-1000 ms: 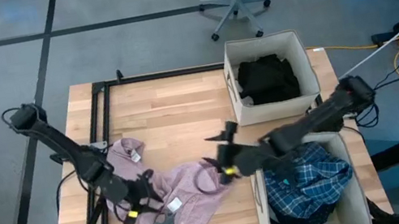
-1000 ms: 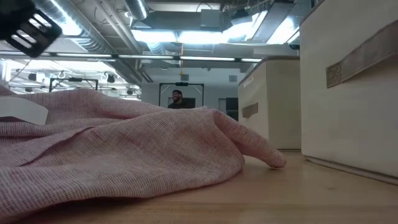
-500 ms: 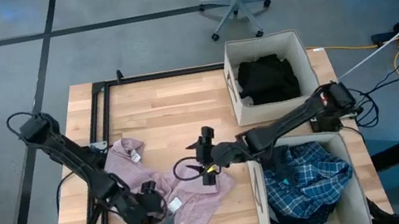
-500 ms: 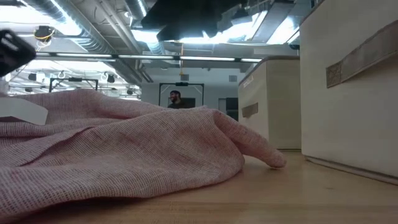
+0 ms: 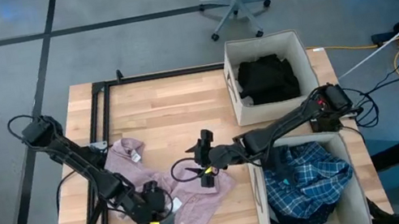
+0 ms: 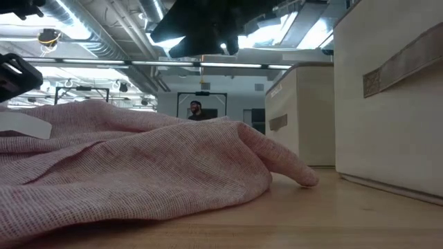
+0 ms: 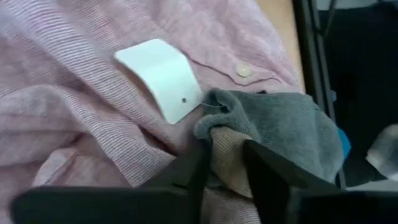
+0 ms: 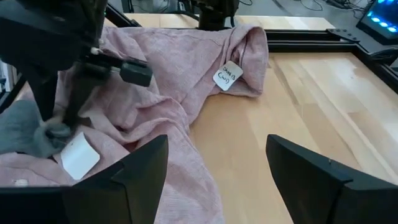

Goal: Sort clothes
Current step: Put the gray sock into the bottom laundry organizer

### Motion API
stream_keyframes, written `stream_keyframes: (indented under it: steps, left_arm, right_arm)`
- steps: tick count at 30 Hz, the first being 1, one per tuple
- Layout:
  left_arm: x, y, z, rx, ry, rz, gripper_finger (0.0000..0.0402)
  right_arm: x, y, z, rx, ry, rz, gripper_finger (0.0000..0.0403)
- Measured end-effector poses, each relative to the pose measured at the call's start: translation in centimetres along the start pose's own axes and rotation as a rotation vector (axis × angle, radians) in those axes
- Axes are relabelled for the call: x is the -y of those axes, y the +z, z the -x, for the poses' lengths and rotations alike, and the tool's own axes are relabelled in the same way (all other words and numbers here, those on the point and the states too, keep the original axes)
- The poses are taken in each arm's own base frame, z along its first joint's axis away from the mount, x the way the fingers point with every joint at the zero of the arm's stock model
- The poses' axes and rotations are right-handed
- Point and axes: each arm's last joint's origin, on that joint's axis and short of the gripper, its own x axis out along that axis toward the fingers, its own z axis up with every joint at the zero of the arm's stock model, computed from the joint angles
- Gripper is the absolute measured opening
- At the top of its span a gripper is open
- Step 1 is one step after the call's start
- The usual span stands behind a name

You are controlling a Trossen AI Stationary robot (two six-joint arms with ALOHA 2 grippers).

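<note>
The left gripper (image 7: pixel 227 163) is down at the near-left part of the surface (image 5: pixel 174 108), its jaws narrowed around a bunched fold where the grey-teal garment (image 7: pixel 280 127) meets the pale pink shirt (image 5: pixel 189 192). The fold between the fingers looks to include both grey knit and pink weave, so the main risk is that a lift drags both pieces up together, or that the thin pinch of cloth slips out once weight comes on it. The white tag (image 7: pixel 163 78) lies flat just beside the pinch, tethered by a thin thread to the grey piece, and could snag on a finger.

The right gripper (image 8: pixel 211 171) hovers over the shirt's right edge with its jaws wide and nothing between them. If it descends while the left arm pulls, the two could tug the same cloth against each other.

The pink shirt is a fine-striped, loosely woven fabric, spread in soft rumpled ridges with a small pale button (image 7: pixel 244 71) near the grey piece and a second tag (image 8: pixel 227 75) on its far fold. The grey-teal piece is thicker and fuzzier, stretched out flat and bunched only at the end by the fingers. On the right side stand two square beige fabric bins: the far bin (image 5: pixel 265 38) holds black clothing (image 5: pixel 266 77), the near bin (image 5: pixel 266 220) holds a blue plaid garment (image 5: pixel 310 179) heaped loosely
</note>
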Motion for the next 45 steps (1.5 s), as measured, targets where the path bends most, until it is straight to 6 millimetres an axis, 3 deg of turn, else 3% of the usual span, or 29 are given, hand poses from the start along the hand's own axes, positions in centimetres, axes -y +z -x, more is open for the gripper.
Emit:
stream_keyframes:
  steps: [4, 6, 10, 13, 20, 24, 35, 45]
  left_arm:
    - [-0.1, 0.3, 0.0, 0.003, -0.028, -0.038, 0.0026]
    - [0.1, 0.5, 0.1, 0.018, -0.043, -0.052, 0.0008]
    - [0.2, 0.8, 1.0, 0.043, -0.063, -0.045, 0.0011]
    - [0.3, 1.5, 2.9, 0.094, -0.030, -0.041, 0.0003]
    - [0.1, 3.7, 8.1, 0.374, 0.187, -0.129, 0.0003]
    - [-0.1, 4.2, 9.9, 0.509, 0.279, -0.187, 0.0004]
    - [-0.5, 4.8, 10.9, 0.633, 0.473, -0.248, 0.0002]
    - [-0.9, 5.7, 11.3, 0.715, 0.593, -0.227, 0.0002]
  right_arm:
    - [0.0, 0.0, 0.0, -0.001, 0.000, -0.005, 0.0271]
    - [0.0, -0.1, 0.0, -0.004, 0.000, -0.004, 0.0271]
    - [-0.1, -0.1, 0.0, -0.005, 0.017, -0.003, 0.0271]
    - [-0.2, 0.0, 0.0, -0.005, 0.069, -0.001, 0.0271]
    - [-0.7, 0.8, 0.1, 0.065, 0.198, -0.016, 0.0271]
    - [-0.7, 1.1, 0.1, 0.090, 0.209, -0.011, 0.0271]
    - [-0.8, 1.2, 0.1, 0.102, 0.228, -0.006, 0.0271]
    - [-1.6, 0.2, -2.2, 0.230, 0.260, -0.036, 0.0271]
